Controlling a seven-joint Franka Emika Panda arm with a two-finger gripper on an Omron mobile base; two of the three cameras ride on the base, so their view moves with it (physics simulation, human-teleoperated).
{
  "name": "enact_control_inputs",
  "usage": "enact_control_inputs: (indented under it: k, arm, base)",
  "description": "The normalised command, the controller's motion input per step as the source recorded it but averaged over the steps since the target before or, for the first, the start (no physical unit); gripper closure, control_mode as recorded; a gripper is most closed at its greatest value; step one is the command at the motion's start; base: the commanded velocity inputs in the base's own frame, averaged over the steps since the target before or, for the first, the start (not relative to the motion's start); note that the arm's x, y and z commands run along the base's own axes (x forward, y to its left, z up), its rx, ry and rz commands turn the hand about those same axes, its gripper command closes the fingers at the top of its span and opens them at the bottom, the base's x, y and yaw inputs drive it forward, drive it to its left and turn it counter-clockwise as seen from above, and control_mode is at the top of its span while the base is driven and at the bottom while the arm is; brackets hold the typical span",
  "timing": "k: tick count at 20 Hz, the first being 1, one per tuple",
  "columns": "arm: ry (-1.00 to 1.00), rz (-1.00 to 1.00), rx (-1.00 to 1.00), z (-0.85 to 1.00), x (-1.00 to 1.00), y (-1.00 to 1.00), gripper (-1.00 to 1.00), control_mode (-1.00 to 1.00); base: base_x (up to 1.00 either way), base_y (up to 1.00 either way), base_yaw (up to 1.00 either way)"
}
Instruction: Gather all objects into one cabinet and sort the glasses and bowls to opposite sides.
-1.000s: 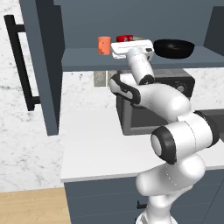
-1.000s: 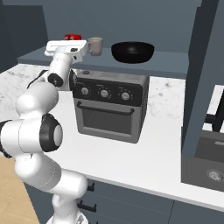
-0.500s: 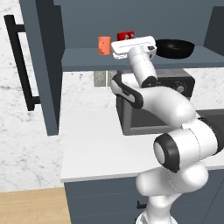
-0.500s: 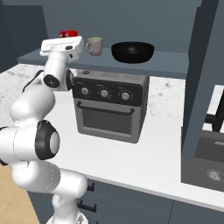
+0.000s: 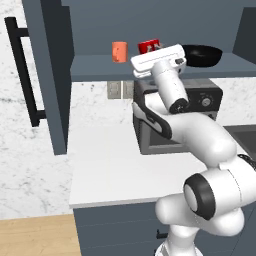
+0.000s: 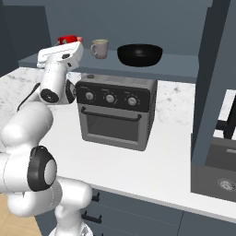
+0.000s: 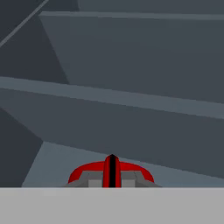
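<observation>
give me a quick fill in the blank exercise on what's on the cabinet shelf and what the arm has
1. The end effector is shut on the ____ cup.
2. The widest thing on the shelf is the black ____.
3. The grey-beige cup stands between the red cup and the ____.
4. Under the shelf, on the counter, stands a toaster ____.

Missing words: red; bowl; bowl; oven

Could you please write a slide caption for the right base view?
White arm reaching to the cabinet shelf, hand at the red cup, beside a beige cup and black bowl, above a countertop oven.
</observation>
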Motion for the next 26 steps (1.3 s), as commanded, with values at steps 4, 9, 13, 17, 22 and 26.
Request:
enact_control_inputs:
  k: [4,9,13,17,22,26]
  arm:
    - [-0.49,0.0,0.0,-0.92,0.46,-0.12,1.0,-1.0]
    - [-0.41,0.0,0.0,-1.0,0.71,-0.04,1.0,-1.0]
    - [-0.27,0.0,0.04,-1.0,0.91,-0.01,1.0,-1.0]
    - [-0.21,0.01,0.08,-0.87,0.97,0.0,1.0,-1.0]
    - [-0.31,0.05,0.09,-0.75,0.91,0.0,1.0,-1.0]
    - [-0.38,0.08,0.07,-0.75,0.91,0.0,1.0,-1.0]
  base:
    - [0.0,0.0,0.0]
    - [0.0,0.0,0.0]
    - [0.0,0.0,0.0]
    - [0.0,0.0,0.0]
    - [0.0,0.0,0.0]
    - [0.0,0.0,0.0]
